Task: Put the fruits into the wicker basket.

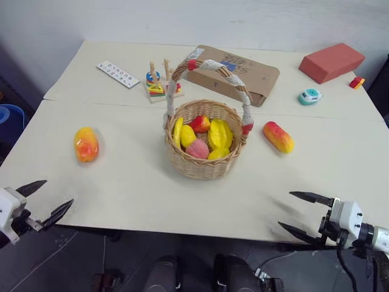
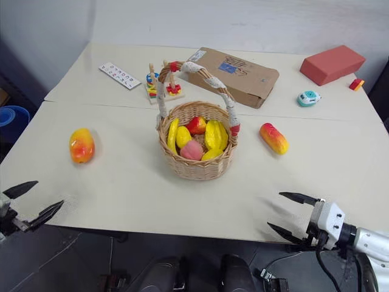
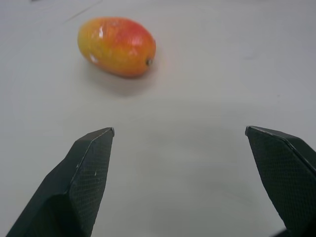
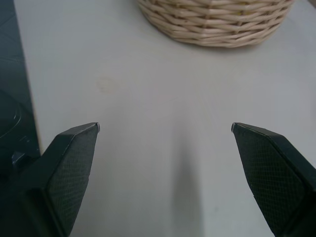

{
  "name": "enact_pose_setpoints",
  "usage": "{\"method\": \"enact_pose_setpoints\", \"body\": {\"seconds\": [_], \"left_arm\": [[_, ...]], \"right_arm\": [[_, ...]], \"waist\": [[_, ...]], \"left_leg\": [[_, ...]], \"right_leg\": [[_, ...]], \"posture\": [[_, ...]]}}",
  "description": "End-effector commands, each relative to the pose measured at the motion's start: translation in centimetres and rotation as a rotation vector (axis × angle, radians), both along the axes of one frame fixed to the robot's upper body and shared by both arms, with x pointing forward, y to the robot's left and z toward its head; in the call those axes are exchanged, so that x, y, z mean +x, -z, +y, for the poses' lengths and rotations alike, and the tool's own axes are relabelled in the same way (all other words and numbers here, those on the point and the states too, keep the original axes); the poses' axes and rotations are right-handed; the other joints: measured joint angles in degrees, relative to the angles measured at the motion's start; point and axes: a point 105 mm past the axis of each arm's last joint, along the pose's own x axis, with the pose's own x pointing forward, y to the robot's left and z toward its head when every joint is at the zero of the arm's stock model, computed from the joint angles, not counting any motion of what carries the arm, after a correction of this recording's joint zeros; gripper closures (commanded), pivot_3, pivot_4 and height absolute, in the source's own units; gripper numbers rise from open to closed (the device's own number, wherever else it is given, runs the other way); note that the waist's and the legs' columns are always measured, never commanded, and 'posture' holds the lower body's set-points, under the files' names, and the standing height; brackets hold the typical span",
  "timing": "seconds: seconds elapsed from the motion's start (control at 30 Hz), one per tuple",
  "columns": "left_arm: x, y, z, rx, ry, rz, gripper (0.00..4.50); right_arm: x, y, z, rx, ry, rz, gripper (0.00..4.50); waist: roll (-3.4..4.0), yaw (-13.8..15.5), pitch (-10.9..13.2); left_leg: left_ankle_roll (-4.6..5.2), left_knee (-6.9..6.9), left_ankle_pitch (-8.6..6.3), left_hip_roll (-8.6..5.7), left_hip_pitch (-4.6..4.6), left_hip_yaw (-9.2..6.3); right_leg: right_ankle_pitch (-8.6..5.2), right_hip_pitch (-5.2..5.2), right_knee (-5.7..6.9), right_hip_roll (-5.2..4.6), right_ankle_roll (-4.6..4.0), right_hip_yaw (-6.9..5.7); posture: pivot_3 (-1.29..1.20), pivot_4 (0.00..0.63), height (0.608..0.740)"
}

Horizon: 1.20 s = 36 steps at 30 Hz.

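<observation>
A round wicker basket with a lace-wrapped handle stands mid-table, holding several small yellow, red and pink toy fruits. One yellow-orange and red mango-like fruit lies on the table to its left, also seen ahead of the left fingers. A second such fruit lies just right of the basket. My left gripper hovers open at the table's near left edge, nothing between its fingers. My right gripper is open over the near right edge, pointing toward the basket's wall.
At the back stand a flat cardboard box, a wooden stacking toy, a white strip of tiles, a red block, a small teal toy and a small red-yellow piece. A seam joins two tables behind the basket.
</observation>
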Motion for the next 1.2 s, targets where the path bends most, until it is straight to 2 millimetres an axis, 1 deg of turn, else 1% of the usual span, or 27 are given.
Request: {"method": "enact_pose_setpoints", "body": {"seconds": [0.03, 0.1, 0.17, 0.27, 0.37, 0.47, 0.6, 0.63, 0.67, 0.7, 0.8, 0.87, 0.93, 1.0, 1.07, 1.1, 1.2], "left_arm": [[0.2, -0.3, -1.1, 0.016, 0.065, -0.001, 0.00], [0.1, 0.1, -1.7, -0.001, 0.096, 0.026, 0.00], [-0.3, 0.3, -2.1, -0.056, 0.118, 0.055, 0.00], [-0.9, 0.3, -2.1, -0.099, 0.125, 0.082, 0.00], [-1.2, 0.3, -1.7, -0.112, 0.104, 0.089, 0.00], [-1.4, -0.1, -1.0, -0.127, 0.068, 0.092, 0.00], [-1.4, -1.3, 1.3, -0.240, -0.096, 0.124, 0.00], [-1.3, -2.0, 2.3, -0.306, -0.177, 0.143, 0.00], [-1.3, -2.5, 2.8, -0.356, -0.230, 0.161, 0.00], [-1.4, -3.0, 3.1, -0.407, -0.259, 0.200, 0.00], [-1.1, -3.4, 2.9, -0.427, -0.310, 0.389, 0.00], [0.2, -4.5, 3.3, -0.426, -0.360, 0.408, 0.00], [2.6, -5.8, 4.2, -0.443, -0.429, 0.377, 0.00], [5.1, -6.8, 4.1, -0.502, -0.438, 0.353, 0.00], [7.6, -6.6, 3.4, -0.531, -0.418, 0.373, 0.00], [8.7, -6.2, 3.1, -0.548, -0.410, 0.393, 0.00], [11.6, -4.6, 2.4, -0.568, -0.430, 0.444, 0.00]], "right_arm": [[-0.4, 0.0, 0.2, -0.001, -0.003, -0.024, 0.02], [-0.3, 0.2, 0.2, 0.001, 0.006, -0.028, 0.02], [0.1, -0.1, 0.2, 0.014, 0.020, -0.045, 0.02], [0.6, -0.5, 0.4, 0.030, 0.022, -0.066, 0.02], [1.2, -1.3, 1.0, 0.056, 0.009, -0.094, 0.02], [1.6, -2.4, 2.7, 0.100, -0.049, -0.122, 0.02], [2.2, -5.0, 5.5, 0.194, -0.119, -0.182, 0.02], [2.4, -6.2, 6.5, 0.228, -0.141, -0.216, 0.02], [2.4, -7.2, 7.2, 0.256, -0.161, -0.243, 0.02], [2.3, -8.4, 8.1, 0.293, -0.194, -0.280, 0.02], [2.1, -11.3, 10.5, 0.358, -0.282, -0.349, 0.02], [2.2, -12.7, 11.5, 0.387, -0.317, -0.367, 0.02], [2.5, -14.1, 12.2, 0.434, -0.337, -0.371, 0.02], [2.6, -15.1, 12.9, 0.451, -0.364, -0.382, 0.02], [2.8, -15.3, 13.4, 0.436, -0.389, -0.394, 0.02], [3.1, -15.2, 13.6, 0.431, -0.391, -0.394, 0.02], [3.4, -15.1, 13.8, 0.416, -0.393, -0.404, 0.02]], "waist": [[0.00, -0.13, 0.00], [-0.01, -0.59, 0.00], [-0.03, -0.91, -0.01], [-0.02, -1.39, -0.01], [-0.02, -1.43, -0.01], [-0.02, -1.45, -0.01], [-0.02, -1.45, 0.00], [-0.02, -1.44, -0.01], [-0.02, -1.45, 0.00], [-0.03, -1.46, 0.00], [-0.03, -1.43, -0.01], [-0.03, -1.09, 0.00], [-0.04, -0.59, -0.01], [-0.04, -0.20, -0.02], [-0.09, -0.22, -0.04], [-0.09, -0.28, -0.04], [-0.15, -0.23, -0.08]], "left_leg": [[0.08, 0.00, 0.04, 0.00, 0.00, 0.00], [0.11, 0.00, 0.02, 0.00, 0.07, 0.13], [0.13, 0.00, 0.02, 0.01, 0.10, 0.20], [0.12, 0.00, 0.03, 0.02, 0.16, 0.22], [0.09, 0.00, 0.03, 0.06, 0.17, 0.26], [0.09, 0.00, 0.03, 0.06, 0.16, 0.26], [0.09, 0.01, 0.03, 0.08, 0.16, 0.28], [0.09, 0.01, 0.03, 0.09, 0.15, 0.27], [0.09, 0.01, 0.03, 0.08, 0.16, 0.27], [0.09, 0.02, 0.03, 0.08, 0.15, 0.28], [0.08, 0.02, 0.03, 0.06, 0.15, 0.27], [0.02, 0.01, 0.00, 0.01, 0.15, 0.24], [-0.17, 0.03, -0.09, -0.08, 0.13, 0.16], [-0.19, 0.04, -0.07, -0.13, 0.13, 0.14], [-0.17, 0.02, -0.05, -0.16, 0.12, 0.16], [0.06, 0.02, 0.07, -0.19, 0.13, 0.19], [0.16, 0.03, 0.12, -0.24, 0.07, 0.47]], "right_leg": [[0.00, 0.00, 0.00, 0.01, 0.00, 0.00], [0.00, 0.01, 0.01, 0.01, 0.00, 0.08], [0.00, 0.01, 0.04, 0.02, 0.00, 0.15], [0.00, 0.00, 0.12, 0.02, 0.00, 0.22], [0.00, -0.04, 0.13, 0.06, 0.00, 0.28], [0.00, -0.06, 0.14, 0.06, 0.00, 0.30], [0.00, -0.11, 0.21, 0.06, 0.00, 0.34], [0.00, -0.12, 0.22, 0.06, 0.00, 0.35], [0.00, -0.12, 0.23, 0.06, 0.00, 0.36], [0.00, -0.12, 0.24, 0.06, 0.00, 0.38], [0.00, -0.17, 0.31, 0.07, -0.01, 0.42], [-0.01, -0.18, 0.36, 0.06, -0.01, 0.49], [-0.01, -0.19, 0.36, 0.06, -0.01, 0.59], [-0.01, -0.22, 0.44, 0.04, -0.01, 0.63], [-0.01, -0.25, 0.71, 0.08, -0.01, 0.62], [-0.01, -0.28, 0.84, 0.11, -0.01, 0.59], [-0.01, -0.50, 1.02, 0.29, -0.01, 0.54]], "posture": [[0.00, 0.150, 0.740], [0.00, 0.150, 0.740], [0.00, 0.150, 0.740], [0.00, 0.150, 0.740], [0.00, 0.150, 0.740], [0.00, 0.150, 0.740], [0.00, 0.150, 0.740], [0.00, 0.150, 0.740], [0.00, 0.150, 0.740], [0.00, 0.150, 0.740], [0.00, 0.150, 0.740], [0.00, 0.150, 0.740], [0.00, 0.150, 0.740], [0.00, 0.150, 0.740], [0.00, 0.150, 0.740], [0.00, 0.150, 0.740], [0.00, 0.150, 0.740]]}}
